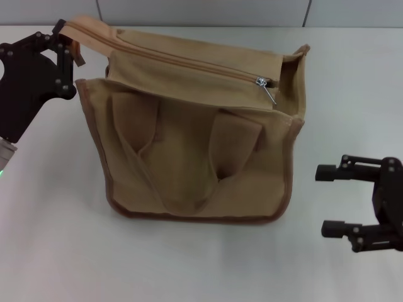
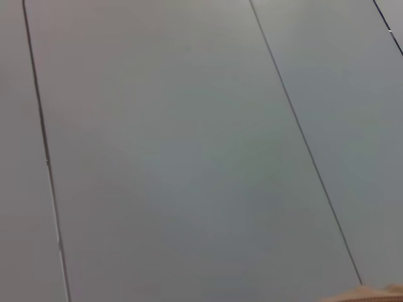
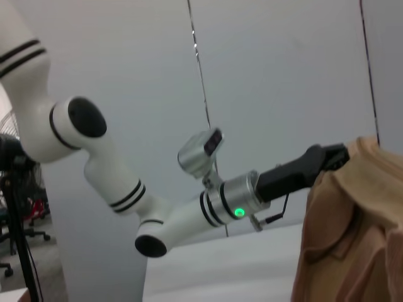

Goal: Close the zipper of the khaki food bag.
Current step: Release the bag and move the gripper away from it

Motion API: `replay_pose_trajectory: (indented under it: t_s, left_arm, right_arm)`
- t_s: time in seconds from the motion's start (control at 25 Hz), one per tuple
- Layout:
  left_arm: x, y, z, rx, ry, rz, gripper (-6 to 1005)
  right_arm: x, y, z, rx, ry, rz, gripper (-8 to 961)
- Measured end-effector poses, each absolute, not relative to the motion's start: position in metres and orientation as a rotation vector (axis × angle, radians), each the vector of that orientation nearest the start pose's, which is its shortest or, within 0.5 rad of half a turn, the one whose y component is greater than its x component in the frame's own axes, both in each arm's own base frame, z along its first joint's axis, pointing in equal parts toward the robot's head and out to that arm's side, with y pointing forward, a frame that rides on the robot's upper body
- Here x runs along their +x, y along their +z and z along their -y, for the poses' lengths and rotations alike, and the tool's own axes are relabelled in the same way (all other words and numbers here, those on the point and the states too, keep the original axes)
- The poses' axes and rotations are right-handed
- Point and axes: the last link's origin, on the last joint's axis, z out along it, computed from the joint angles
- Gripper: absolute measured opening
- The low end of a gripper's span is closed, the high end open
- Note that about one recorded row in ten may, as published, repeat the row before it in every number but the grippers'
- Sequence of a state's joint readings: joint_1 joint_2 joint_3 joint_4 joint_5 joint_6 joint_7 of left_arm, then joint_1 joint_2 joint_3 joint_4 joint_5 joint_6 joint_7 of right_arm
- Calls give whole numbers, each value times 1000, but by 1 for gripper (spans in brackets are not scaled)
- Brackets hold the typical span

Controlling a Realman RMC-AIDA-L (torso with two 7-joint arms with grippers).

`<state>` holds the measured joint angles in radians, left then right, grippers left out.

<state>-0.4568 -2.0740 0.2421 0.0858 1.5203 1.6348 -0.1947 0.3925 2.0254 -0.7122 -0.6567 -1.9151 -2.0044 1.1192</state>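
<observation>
The khaki food bag (image 1: 195,151) lies in the middle of the table, its front pocket and handles facing up. The zipper (image 1: 189,61) runs across the top flap. Its silver slider (image 1: 259,81) sits near the right end, with the pull tab hanging down. My left gripper (image 1: 68,45) is at the bag's far left corner, shut on the raised end of the flap. It also shows in the right wrist view (image 3: 337,156), touching the bag (image 3: 352,239). My right gripper (image 1: 329,199) is open and empty, low over the table to the right of the bag.
The white table (image 1: 56,251) extends around the bag. A grey panelled wall (image 1: 201,11) stands behind it and fills the left wrist view (image 2: 189,151). A sliver of khaki cloth (image 2: 368,294) shows at that view's edge.
</observation>
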Motion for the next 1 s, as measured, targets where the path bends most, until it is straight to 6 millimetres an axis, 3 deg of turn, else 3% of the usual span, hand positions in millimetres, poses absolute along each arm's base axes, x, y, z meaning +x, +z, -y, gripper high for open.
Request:
replay_pose_trajectory:
  t_s: [0.12,0.36,0.56,0.64,0.88,1.0]
  left_arm:
    - [-291,15,-304,-1794,-933,52,111]
    - [-295,26,-307,-1813,-1011,146,131]
    - [-305,48,-308,-1920,-1110,353,147]
    - [-308,62,-305,-2028,-1147,492,395]
    - [-305,88,-284,-2289,-1222,724,510]
    - [-303,91,-273,-2394,-1224,748,567]
  right_arm:
    - [270,27,-250,-2908,1032,-228,786]
    - [272,25,-249,-2898,1036,-242,786]
    - [271,22,-252,-2896,1026,-242,786]
    - [271,19,-254,-2891,1016,-248,786]
    - [269,16,-256,-2909,996,-262,786]
    - [269,13,-256,-2926,986,-270,786]
